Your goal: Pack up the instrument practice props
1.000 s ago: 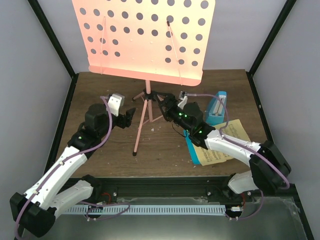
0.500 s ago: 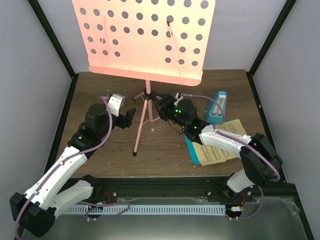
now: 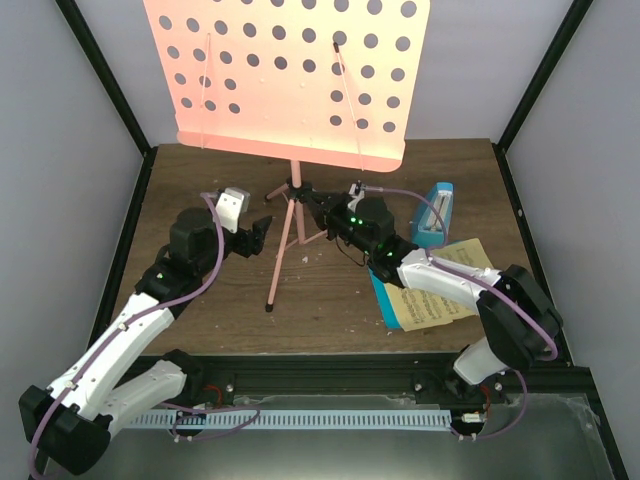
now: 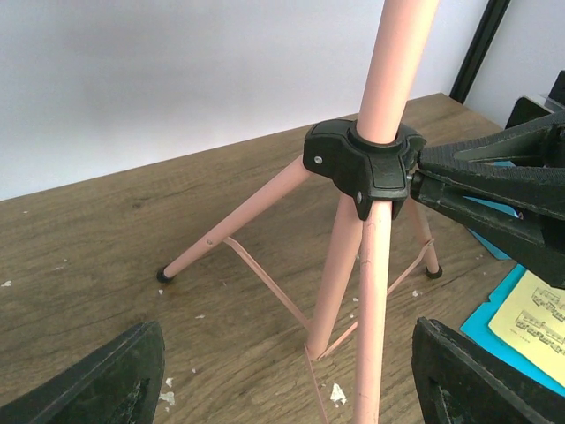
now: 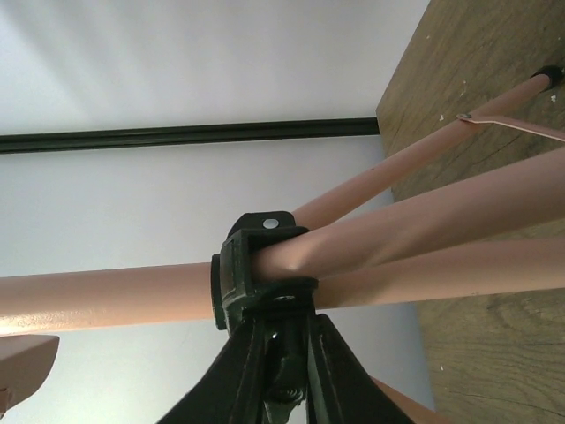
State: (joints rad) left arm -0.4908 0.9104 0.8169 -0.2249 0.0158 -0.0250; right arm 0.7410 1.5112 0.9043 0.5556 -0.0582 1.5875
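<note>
The salmon-pink music stand (image 3: 290, 70) stands at the back of the table, its tripod legs spread from a black hub (image 3: 298, 190). My right gripper (image 3: 312, 205) reaches in from the right and is shut on that hub's knob; in the right wrist view the right gripper (image 5: 282, 314) pinches just under the hub (image 5: 252, 274). My left gripper (image 3: 258, 232) is open, left of the legs and apart from them. In the left wrist view the left gripper (image 4: 291, 371) frames the near leg (image 4: 371, 309). The music sheets (image 3: 435, 295), blue and yellow, lie under my right arm. The blue metronome (image 3: 435, 215) stands behind them.
Black frame posts (image 3: 110, 90) and pale walls close in the table on the left, back and right. The stand's front leg foot (image 3: 270, 306) rests mid-table. Small white flecks (image 4: 335, 393) dot the wooden table (image 3: 200, 170).
My right gripper has moved left to the stand's hub and has gone from open to shut on it. The left arm has not moved.
</note>
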